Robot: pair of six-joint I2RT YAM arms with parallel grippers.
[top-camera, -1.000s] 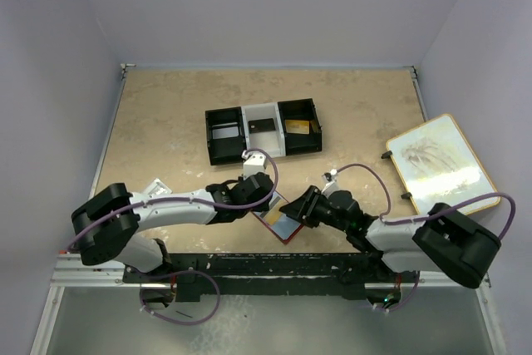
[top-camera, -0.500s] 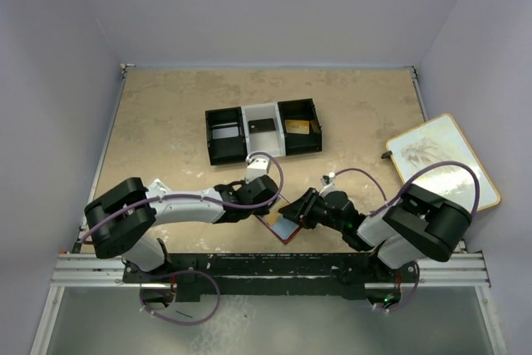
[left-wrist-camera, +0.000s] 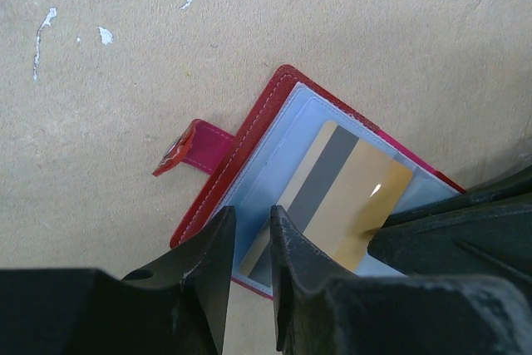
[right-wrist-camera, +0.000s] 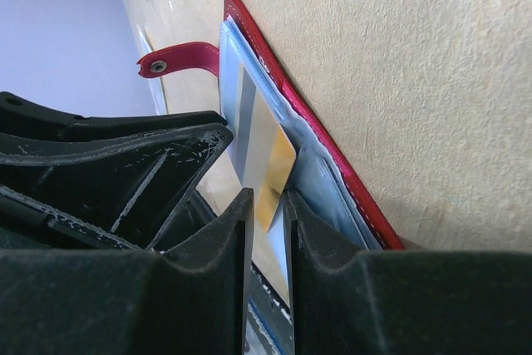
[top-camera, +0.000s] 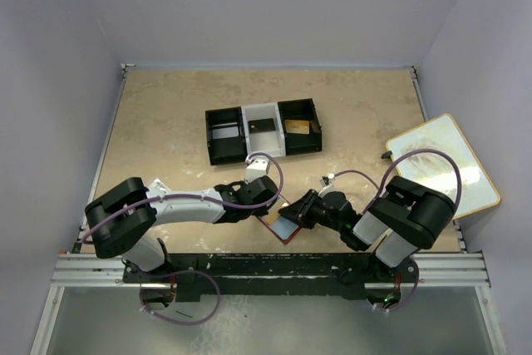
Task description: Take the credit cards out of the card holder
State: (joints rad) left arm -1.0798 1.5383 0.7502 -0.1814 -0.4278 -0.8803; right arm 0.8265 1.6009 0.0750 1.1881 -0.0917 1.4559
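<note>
the card holder (top-camera: 281, 224) lies open on the worktop (top-camera: 166, 122), low in the middle of the overhead view, between the two grippers. the left gripper (left-wrist-camera: 249, 220), its fingers a narrow slit apart with the gold card's edge between them, has its tips at the card holder's upper left edge. the right gripper (right-wrist-camera: 268, 201) pinches a corner of the gold credit card (left-wrist-camera: 345, 197), which juts from the blue-grey inner panel.
</note>
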